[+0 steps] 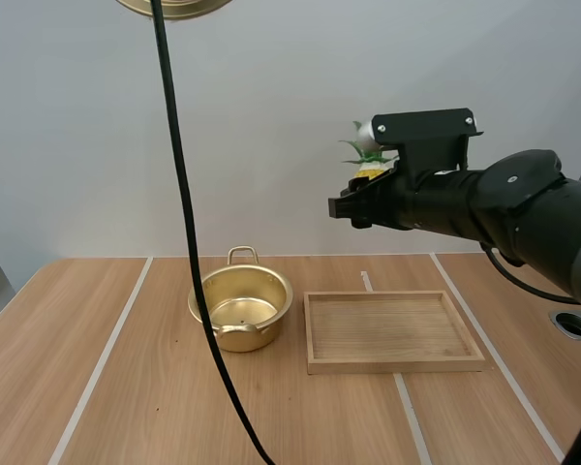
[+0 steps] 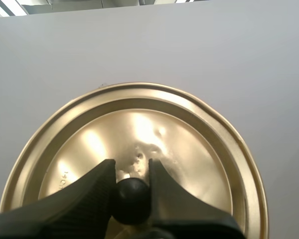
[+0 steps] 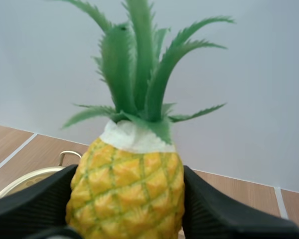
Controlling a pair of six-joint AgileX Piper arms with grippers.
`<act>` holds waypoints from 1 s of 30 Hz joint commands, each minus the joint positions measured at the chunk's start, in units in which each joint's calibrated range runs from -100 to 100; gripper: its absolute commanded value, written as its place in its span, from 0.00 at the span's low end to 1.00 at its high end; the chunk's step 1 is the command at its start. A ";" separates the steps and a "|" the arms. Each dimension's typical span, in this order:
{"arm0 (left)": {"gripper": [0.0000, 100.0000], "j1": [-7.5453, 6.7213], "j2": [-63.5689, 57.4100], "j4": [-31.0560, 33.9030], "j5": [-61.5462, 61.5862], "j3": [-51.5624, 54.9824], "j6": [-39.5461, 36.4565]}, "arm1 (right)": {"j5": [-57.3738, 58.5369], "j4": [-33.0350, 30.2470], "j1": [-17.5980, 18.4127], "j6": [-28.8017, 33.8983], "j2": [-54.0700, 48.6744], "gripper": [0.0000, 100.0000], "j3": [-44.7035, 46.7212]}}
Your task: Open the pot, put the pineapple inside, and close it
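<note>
Carrying: the right pincer is clamped on the body of the pineapple, crown up, high in the air over the far side of the wooden tray
Step in hand: the second one, I judge; the pot stands open and empty on the tabletop, just left of the tray
Lid: the left pincer is closed on the knob of the lid and holds it high above, somewhat left of the pot, clear of its mouth
Next move: bring the pineapple left and down until it hangs over the pot's mouth, lower it in, then spread the fingers; the pot looks shallow, so the fruit may need laying on its side for the lid to seat
Surface: level pale wood with light seams running near to far
Room: a plain pale wall behind the tabletop
</note>
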 commanded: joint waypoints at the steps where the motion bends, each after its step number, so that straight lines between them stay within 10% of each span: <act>1: 0.00 0.01 -0.44 -1.16 -0.75 -0.56 -0.21 | 1.51 8.36 0.11 -8.50 2.70 0.00 -0.23; 10: 0.00 0.01 -0.44 -1.16 -0.58 -0.56 -0.21 | 10.54 23.13 0.11 -22.19 9.50 0.00 -0.27; 30: 0.00 0.01 -0.44 -1.28 -0.58 -0.56 -2.47 | 15.35 23.95 6.56 -28.33 21.11 0.00 -4.19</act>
